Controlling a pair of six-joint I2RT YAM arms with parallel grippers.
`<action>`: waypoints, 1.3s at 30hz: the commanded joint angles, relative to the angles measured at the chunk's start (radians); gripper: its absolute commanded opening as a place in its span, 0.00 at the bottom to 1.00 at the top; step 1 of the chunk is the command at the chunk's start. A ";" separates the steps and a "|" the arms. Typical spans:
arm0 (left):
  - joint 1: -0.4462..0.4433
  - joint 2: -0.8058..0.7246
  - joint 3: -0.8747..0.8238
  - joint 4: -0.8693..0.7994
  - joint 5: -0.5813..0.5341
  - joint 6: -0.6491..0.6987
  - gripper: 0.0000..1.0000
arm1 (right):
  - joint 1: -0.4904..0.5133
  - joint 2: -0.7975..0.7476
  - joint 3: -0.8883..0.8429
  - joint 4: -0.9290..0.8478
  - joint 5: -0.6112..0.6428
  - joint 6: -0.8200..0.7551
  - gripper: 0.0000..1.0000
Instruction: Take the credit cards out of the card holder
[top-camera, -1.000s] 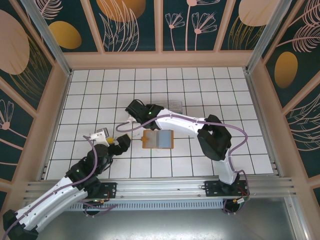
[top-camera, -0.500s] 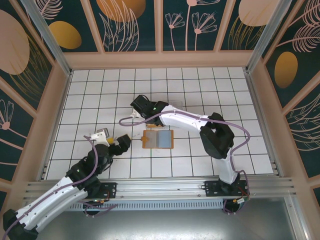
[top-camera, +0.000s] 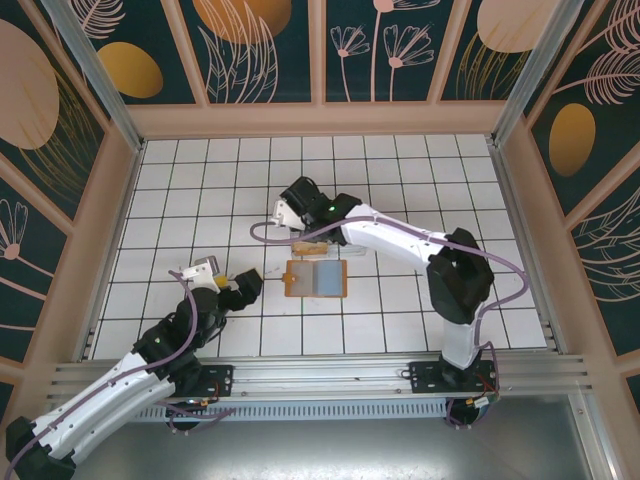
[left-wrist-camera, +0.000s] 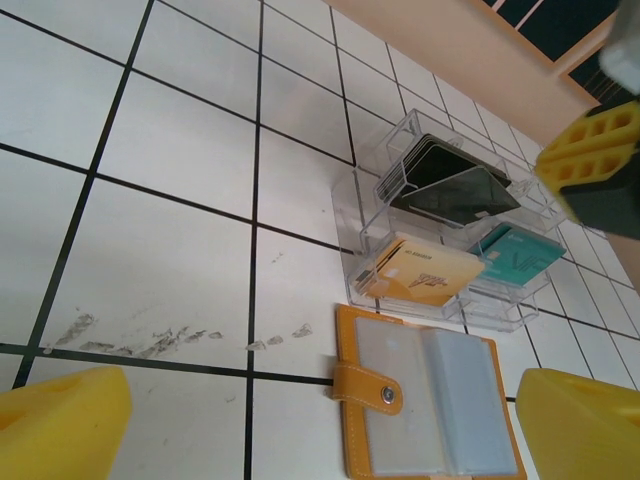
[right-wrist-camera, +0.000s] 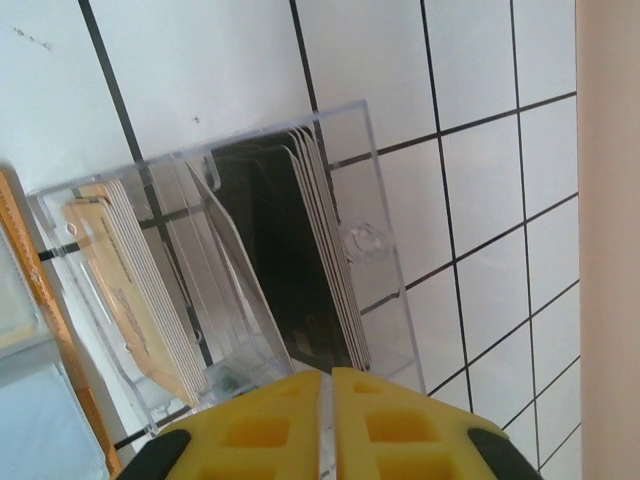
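The white tiled tabletop (top-camera: 200, 180) carries an open card holder (top-camera: 316, 279). A clear tray (left-wrist-camera: 352, 225) of cards (left-wrist-camera: 430, 272) sits just beyond it.

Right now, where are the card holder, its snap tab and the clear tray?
card holder (left-wrist-camera: 465, 400), left wrist view, pale inner pocket panel.
snap tab (left-wrist-camera: 360, 383), left wrist view, orange strap beside the button.
clear tray (left-wrist-camera: 352, 215), left wrist view, bare left wall.

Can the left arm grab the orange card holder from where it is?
Probably yes: the left gripper is open and the card holder lies open on the tiles just ahead, with nothing between them.
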 joint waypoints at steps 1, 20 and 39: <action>0.004 0.011 -0.010 0.034 -0.003 -0.006 0.99 | -0.012 -0.033 -0.034 0.036 -0.058 0.022 0.10; 0.003 0.092 0.016 0.068 0.006 0.003 0.98 | -0.105 -0.255 -0.349 0.368 -0.385 0.035 0.29; 0.003 0.145 0.047 0.071 0.004 -0.006 0.99 | -0.145 -0.129 -0.287 0.387 -0.524 -0.031 0.32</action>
